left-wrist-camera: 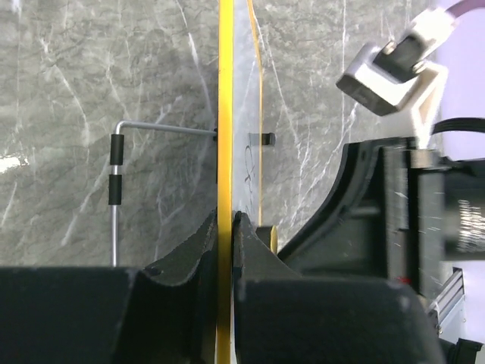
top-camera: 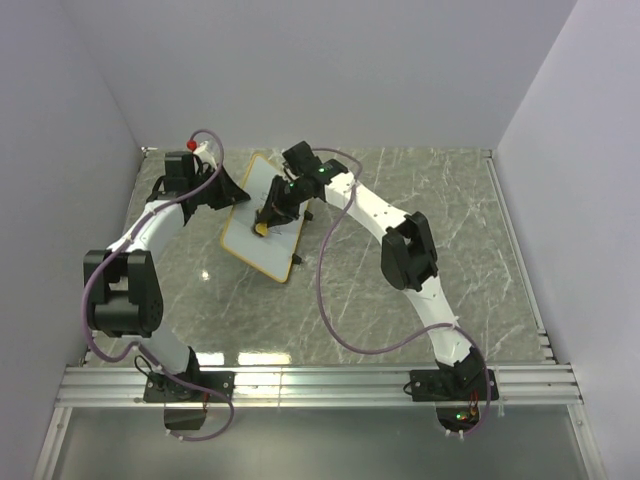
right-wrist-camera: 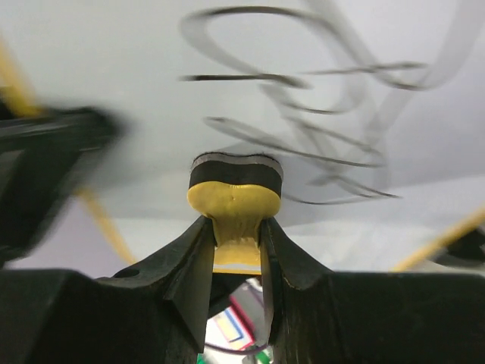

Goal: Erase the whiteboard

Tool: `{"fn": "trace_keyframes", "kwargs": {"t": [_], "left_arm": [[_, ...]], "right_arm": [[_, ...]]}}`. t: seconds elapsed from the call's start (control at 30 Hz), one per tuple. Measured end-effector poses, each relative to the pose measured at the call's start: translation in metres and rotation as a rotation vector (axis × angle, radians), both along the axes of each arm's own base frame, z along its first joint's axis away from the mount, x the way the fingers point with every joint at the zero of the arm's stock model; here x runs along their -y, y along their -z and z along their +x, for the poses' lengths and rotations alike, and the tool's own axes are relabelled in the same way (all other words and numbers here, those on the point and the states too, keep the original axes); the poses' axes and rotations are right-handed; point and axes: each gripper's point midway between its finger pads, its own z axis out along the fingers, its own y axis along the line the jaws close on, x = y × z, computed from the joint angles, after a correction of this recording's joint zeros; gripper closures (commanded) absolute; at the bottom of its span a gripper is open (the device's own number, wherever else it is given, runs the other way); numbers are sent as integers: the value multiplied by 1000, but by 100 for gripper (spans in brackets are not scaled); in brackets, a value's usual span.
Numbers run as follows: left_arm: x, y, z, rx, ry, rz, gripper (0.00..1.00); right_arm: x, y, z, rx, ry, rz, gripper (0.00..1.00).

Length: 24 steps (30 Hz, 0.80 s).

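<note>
Top external view places the small flat rectangular whiteboard (top-camera: 272,252), a smooth white face inside a thin yellow-tan frame with rounded corners, on the grey marble-patterned table (top-camera: 430,200). It sits near the far left corner, skewed to the table's edges. The left tool (top-camera: 230,193) is clamped on the board's long edge that faces the table's left edge. The left wrist view shows that grip edge-on: the frame is a thin yellow line pinched between two black fingers (left-wrist-camera: 198,250), with a bent silver wire stand (left-wrist-camera: 115,189) carrying two black sleeves on one side and a small black clip (left-wrist-camera: 267,139) on the other. The right tool (top-camera: 270,212) is closed on a small yellow bone-shaped eraser (top-camera: 260,229) that touches the white face. The right wrist view shows the eraser's dark felt pad (right-wrist-camera: 235,171) pressed to the board, and looping black marker strokes (right-wrist-camera: 303,114), blurred, just beyond it. The veined marble runs wide between the board and the table's right edge.
</note>
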Motion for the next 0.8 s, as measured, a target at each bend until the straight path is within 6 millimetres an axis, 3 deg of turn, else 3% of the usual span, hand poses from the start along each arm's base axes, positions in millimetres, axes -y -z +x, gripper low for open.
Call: {"fn": "trace_keyframes", "kwargs": {"t": [0.2,0.33,0.63,0.8], "left_arm": [[-1,2,1,-5,9,16,100],[0,1,1,-4,14,12,100],[1,-1,1,-1,23,6,100],[1,-1,1,-2,23,6,100]], "right_arm": [[40,53,-10,-68,16,-185,100],[62,74,-17,-110,19,-268,100],[62,73,-19,-84,0,-270,100],[43,51,-23,-23,-44,-226,100]]}}
